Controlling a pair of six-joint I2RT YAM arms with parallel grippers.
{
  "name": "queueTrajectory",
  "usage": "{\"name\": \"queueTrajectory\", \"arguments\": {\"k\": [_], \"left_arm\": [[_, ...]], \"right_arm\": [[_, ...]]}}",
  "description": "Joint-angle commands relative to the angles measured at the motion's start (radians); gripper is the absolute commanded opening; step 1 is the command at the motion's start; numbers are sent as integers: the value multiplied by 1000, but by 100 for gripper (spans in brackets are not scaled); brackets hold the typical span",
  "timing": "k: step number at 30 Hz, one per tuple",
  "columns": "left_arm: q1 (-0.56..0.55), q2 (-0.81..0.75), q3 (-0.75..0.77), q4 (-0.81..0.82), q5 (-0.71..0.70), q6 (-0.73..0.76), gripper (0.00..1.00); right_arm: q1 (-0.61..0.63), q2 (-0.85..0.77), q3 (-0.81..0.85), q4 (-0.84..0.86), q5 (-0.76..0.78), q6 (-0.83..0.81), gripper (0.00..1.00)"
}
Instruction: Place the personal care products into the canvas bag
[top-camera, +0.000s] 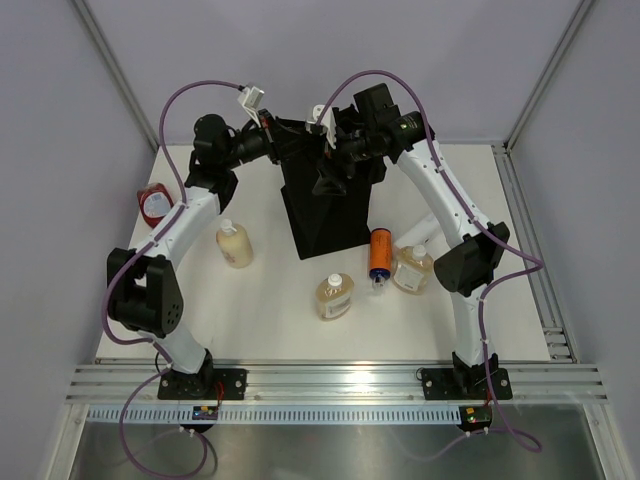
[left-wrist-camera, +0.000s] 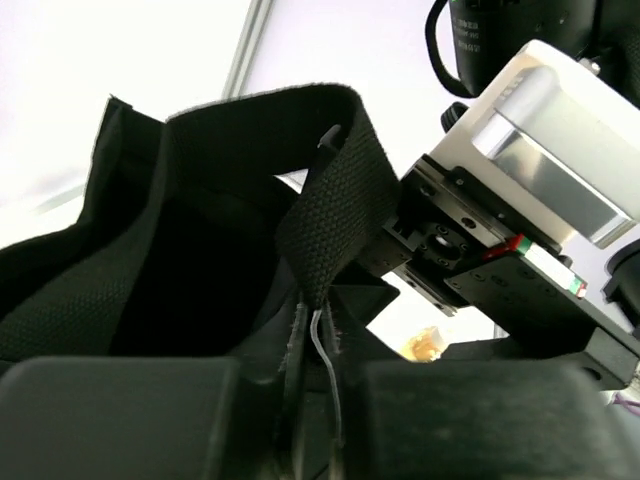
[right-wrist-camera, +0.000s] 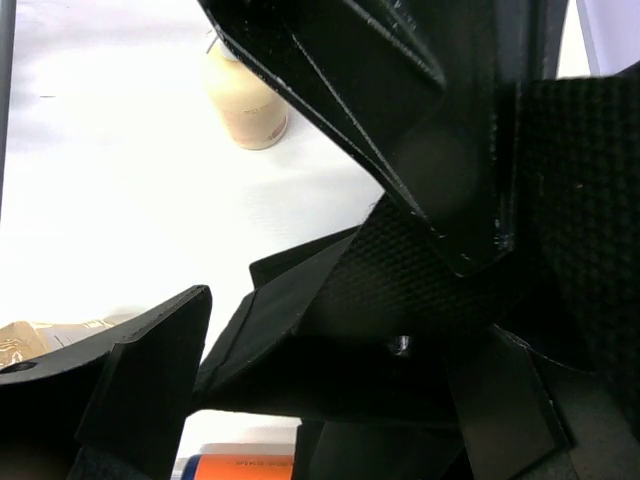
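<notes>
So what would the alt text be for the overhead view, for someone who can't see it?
Seen from above, two robot arms meet at the top of a black bag standing on a white table. Three amber bottles, an orange bottle and a red container sit near it.

We're seeing the canvas bag standing upright, with the left gripper and right gripper reaching in at its mouth. Sitting outside it: left amber bottle, middle amber bottle, orange bottle just beside right amber bottle, red container.
</notes>
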Motion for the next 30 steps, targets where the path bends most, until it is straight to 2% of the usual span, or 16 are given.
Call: {"name": "queueTrajectory", "arguments": {"k": [1,4,7,10,15,18,20,23,27,30], "left_arm": [[1,-1,39,132,-8,-62,2],[16,-12,25,185,-39,-119,0],[54,-26,-7,285,-131,-218,0],[96,-37,-32,357,-184,-289,0],[120,-9,-7,392,-178,-332,0],[142,12,14,325,-180,-320,0],[169,31,48,253,-169,-286,0],[215,40,82,196,-149,-259,0],[272,42,112,138,-140,-223,0],[298,58,129,124,-122,-231,0]], "right_arm": [[-6,-19,17,30,-17,22,99],[-6,-20,11,37,19,48,99],[-14,-19,10,34,88,84,100],[-40,-26,-7,28,50,122,99],[-70,-28,-10,-10,19,110,99],[-110,-60,-50,117,-26,272,99],[-138,-100,-91,290,-79,446,100],[-188,-104,-47,373,-208,592,99],[-224,-134,-50,389,-313,650,99],[-234,-149,-67,303,-325,561,99]]}}
